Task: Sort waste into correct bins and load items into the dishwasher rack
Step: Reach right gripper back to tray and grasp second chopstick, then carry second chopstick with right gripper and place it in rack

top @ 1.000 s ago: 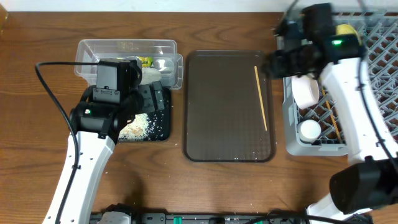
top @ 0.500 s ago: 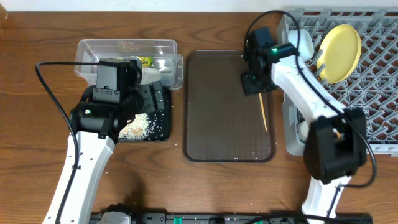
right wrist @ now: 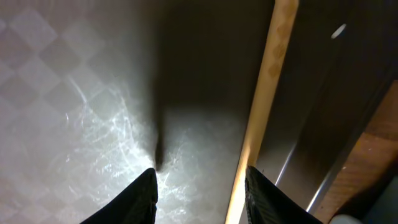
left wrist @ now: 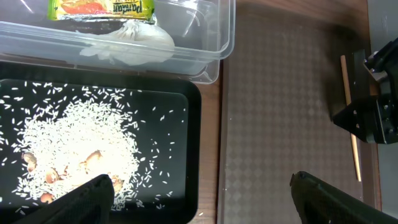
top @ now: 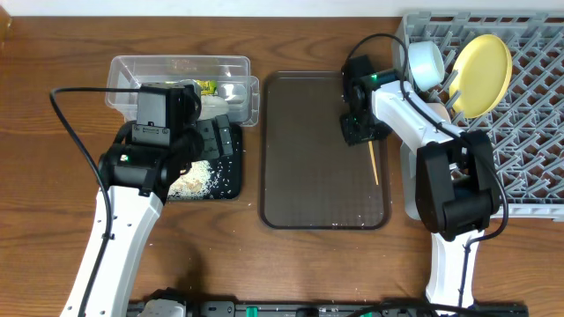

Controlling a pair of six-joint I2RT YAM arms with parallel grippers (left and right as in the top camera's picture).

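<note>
On the brown tray [top: 308, 176] at mid-table, your right gripper [top: 361, 136] sits low near the far right edge. Its dark fingers [right wrist: 140, 199] are spread apart and pinch nothing. A thin wooden chopstick [right wrist: 268, 74] lies flat between them, running just inside the right-hand finger. The stick is pale, round and lightly spotted. The tray under it is glossy, with a fine diamond pattern that catches the light.

At the far right stands the rack [top: 529, 132], a grey plastic crate with an open lattice. It holds a round yellow plate [top: 480, 62] standing on edge, and a white bowl [top: 425, 62] tipped on its side just left of the plate.

Your left gripper [left wrist: 200, 180] hovers over the right edge of the black tray [left wrist: 186, 124], with its fingers spread wide and nothing between them. That shallow, shiny tray carries a loose heap of white rice [left wrist: 68, 143] with a few brown scraps mixed in and stray grains all around. Just beyond it is the clear tub [left wrist: 214, 62], thin-walled with rounded corners. Inside lie a green-and-yellow printed wrapper [left wrist: 102, 7] and a tied white plastic bag, touching each other.
</note>
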